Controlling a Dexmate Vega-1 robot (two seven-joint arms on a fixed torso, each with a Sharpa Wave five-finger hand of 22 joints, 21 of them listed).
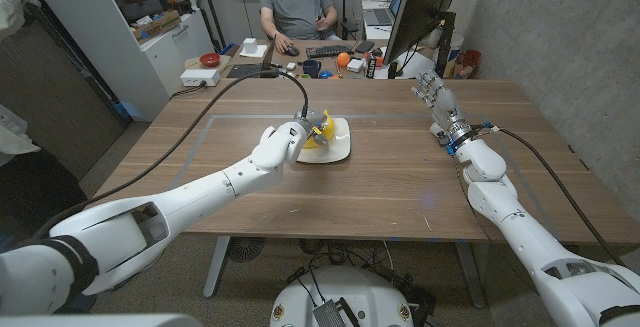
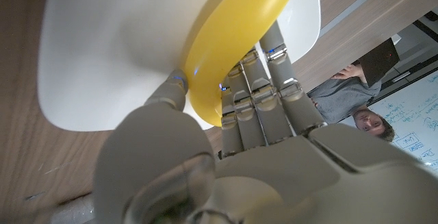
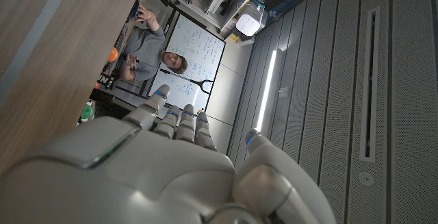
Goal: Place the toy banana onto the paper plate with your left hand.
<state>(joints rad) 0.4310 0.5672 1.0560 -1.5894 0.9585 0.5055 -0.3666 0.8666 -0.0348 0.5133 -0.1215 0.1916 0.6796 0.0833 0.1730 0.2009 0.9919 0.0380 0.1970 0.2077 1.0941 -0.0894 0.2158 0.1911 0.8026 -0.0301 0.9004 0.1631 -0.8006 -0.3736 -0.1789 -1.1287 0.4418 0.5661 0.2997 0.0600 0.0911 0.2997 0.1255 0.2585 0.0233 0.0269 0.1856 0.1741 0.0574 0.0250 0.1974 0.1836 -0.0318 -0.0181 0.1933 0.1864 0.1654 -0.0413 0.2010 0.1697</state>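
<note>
left hand [image 1: 283, 143] gripping banana [image 1: 322, 127] (yellow), over plate [image 1: 335, 153]

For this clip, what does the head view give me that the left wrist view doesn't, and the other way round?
Head view alone: the whole wooden table, the right hand raised over the table's far right part with nothing in it, and a desk with a keyboard behind the table.
Left wrist view alone: a close look at the fingers wrapped on the toy banana, with a whiteboard behind the seated person.
Both: the left hand gripping the toy banana over the paper plate, plus the person seated behind the table.
</note>
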